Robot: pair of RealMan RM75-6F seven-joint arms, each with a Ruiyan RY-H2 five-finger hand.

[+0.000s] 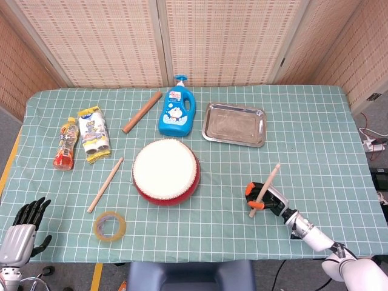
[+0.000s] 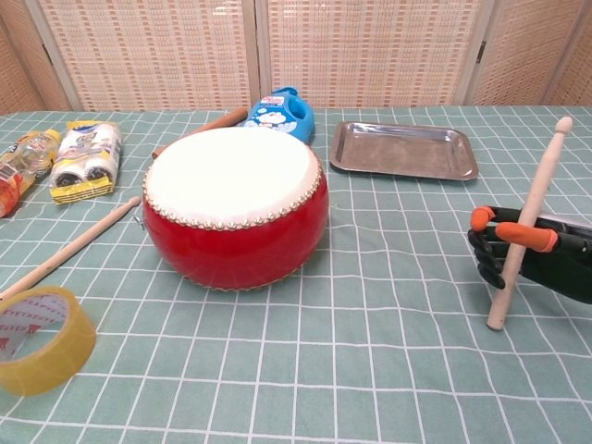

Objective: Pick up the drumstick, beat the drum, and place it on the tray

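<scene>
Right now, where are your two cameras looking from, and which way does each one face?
Head view: sits high up, looking steeply down on the whole table; it shows my left hand at the near left corner and my right hand holding the drumstick.
Chest view: sits low near the table's front edge, looking forward across it at the drum; only my right hand shows.
Both share the drum, tray, tape roll, blue bottle and held drumstick.
</scene>
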